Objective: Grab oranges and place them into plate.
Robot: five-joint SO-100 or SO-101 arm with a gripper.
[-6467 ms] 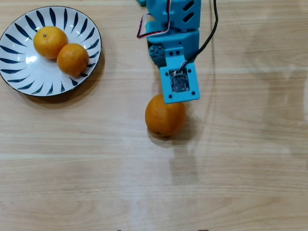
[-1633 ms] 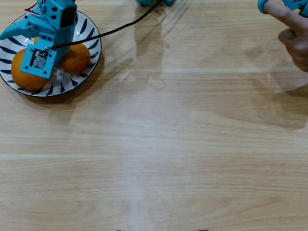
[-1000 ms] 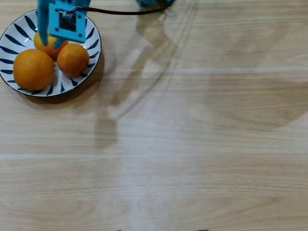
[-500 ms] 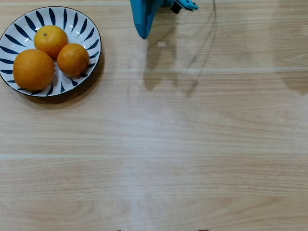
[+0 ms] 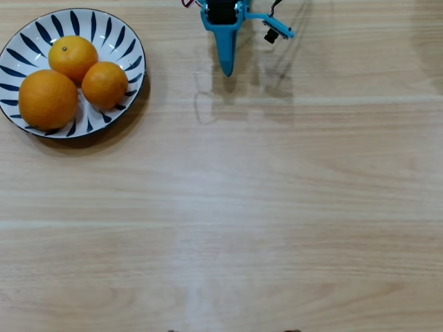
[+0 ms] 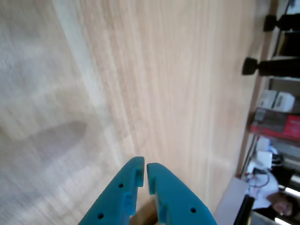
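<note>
Three oranges lie together in the plate (image 5: 128,38) at the top left of the overhead view: the large one (image 5: 47,99) on the left, a small one with a stem dot (image 5: 72,58) behind it, and another small one (image 5: 104,84) to the right. My blue gripper (image 5: 226,69) hangs at the top centre, well to the right of the plate, pointing down the picture. In the wrist view the gripper (image 6: 143,168) is shut, its fingertips nearly touching with nothing between them, above bare wood.
The light wooden table (image 5: 277,207) fills the overhead view. In the wrist view, black stands (image 6: 272,65) and shelves with clutter (image 6: 276,126) lie beyond the table's far edge.
The gripper carried the large orange to the plate, let go of it there, then swung right and back to the top centre. A hand seen earlier at the top right is gone.
</note>
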